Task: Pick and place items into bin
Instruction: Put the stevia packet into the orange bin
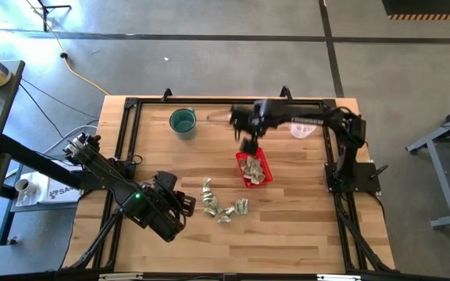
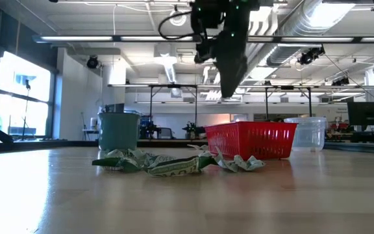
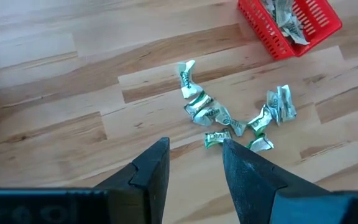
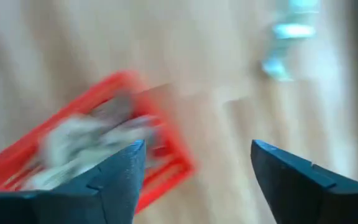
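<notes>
The right hand (image 1: 248,146) hangs above the table (image 1: 287,234), over the far end of the red bin (image 1: 255,168), its two fingers spread wide with nothing between them; in its own wrist view the fingers (image 4: 114,180) stand well apart, and the bin (image 4: 166,155) lies below and to one side of them. In the low view this hand (image 2: 229,91) is well clear of the bin's rim (image 2: 252,123). The bin sits near the middle of the table and already holds several crumpled green-and-whitish items (image 1: 253,169), which also show inside it from the left wrist (image 3: 284,15). More items (image 1: 221,204) lie loose on the bare wood in a small scatter just beside the bin, on the side toward the left arm and the near edge; the low view shows them (image 2: 167,162) as a low heap in front of the bin. The left hand (image 1: 186,204) waits high near that scatter, its fingers (image 3: 151,168) partly apart and empty, with the nearest item (image 3: 217,137) lying on the table well below the fingertips. A teal cup (image 1: 183,122) stands toward the far left of the table, well apart from the bin, and a clear cup (image 2: 307,133) stands at the far right, behind the bin.
</notes>
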Tool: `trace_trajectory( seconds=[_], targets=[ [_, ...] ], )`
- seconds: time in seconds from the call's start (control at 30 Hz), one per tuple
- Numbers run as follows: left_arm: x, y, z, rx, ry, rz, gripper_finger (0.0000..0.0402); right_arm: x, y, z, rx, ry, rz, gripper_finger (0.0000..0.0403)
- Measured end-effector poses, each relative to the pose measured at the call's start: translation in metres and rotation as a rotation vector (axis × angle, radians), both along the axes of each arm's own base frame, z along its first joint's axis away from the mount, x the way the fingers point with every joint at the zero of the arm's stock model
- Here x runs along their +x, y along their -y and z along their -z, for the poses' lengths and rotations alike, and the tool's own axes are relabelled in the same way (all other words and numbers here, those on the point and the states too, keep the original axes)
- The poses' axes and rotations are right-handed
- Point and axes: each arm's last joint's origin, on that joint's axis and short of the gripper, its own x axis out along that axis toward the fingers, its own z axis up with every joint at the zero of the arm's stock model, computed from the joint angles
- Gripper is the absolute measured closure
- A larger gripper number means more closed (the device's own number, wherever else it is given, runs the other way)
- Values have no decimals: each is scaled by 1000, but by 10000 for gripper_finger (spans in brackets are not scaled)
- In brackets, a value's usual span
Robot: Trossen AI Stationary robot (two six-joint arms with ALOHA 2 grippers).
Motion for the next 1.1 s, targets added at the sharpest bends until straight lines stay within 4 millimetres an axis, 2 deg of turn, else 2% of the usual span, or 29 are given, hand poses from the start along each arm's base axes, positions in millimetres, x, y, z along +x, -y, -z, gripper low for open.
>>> trace_trajectory(
  seconds=[0.17, 0.33, 0.5, 0.63, 0.73, 0.97, 1.1],
  targets=[
    [0, 0, 0, 3, 3, -2, 220, -9, 54, 1, 17, 101, 157, 117],
    [1, 0, 0, -3, 11, -8, 220, -7, 80, 14, 37, 140, 167, 117],
    [3, -3, 0, -5, 19, -24, 220, 2, 103, 47, 73, 138, 158, 117],
    [8, -6, 0, -24, 35, -36, 220, 7, 112, 73, 77, 88, 170, 117],
    [11, -5, 0, -38, 39, -22, 220, 8, 116, 84, 71, 63, 181, 117],
    [12, -8, 0, -39, 37, -28, 220, 9, 131, 99, 86, 102, 205, 117],
    [12, -8, 0, -37, 35, -27, 220, 11, 133, 111, 115, 91, 200, 117]
  ],
)
